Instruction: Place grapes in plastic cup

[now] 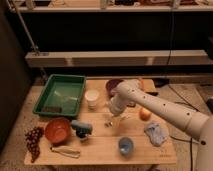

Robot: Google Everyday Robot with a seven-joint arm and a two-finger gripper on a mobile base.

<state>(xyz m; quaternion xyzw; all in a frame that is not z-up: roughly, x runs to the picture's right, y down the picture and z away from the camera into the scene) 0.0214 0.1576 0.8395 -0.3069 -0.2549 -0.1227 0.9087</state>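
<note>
One white arm (165,107) reaches in from the right side of the desk (100,150) and bends down over its middle. The tool (110,121) hangs at the end of the arm, close above the bare wood, between the white cup (92,98) and the plastic cup (125,145). Its fingers stand spread, with no object between them.

Location of task items:
- The grapes (33,141) lie as a long dark bunch at the left edge of the desk, just beside the orange bowl (57,130) and well apart from the tool.
- The plastic cup, light blue, stands upright near the front edge, right of centre.

Other items on the desk:
- The green tray (60,95) sits at the back left; the white cup stands just to its right.
- The purple bowl (114,86) sits at the back, partly hidden by the arm.
- An orange fruit (145,114) lies to the right of the tool.
- A bluish cloth (156,133) lies near the front right.
- A teal object (81,128) rests just right of the orange bowl.
</note>
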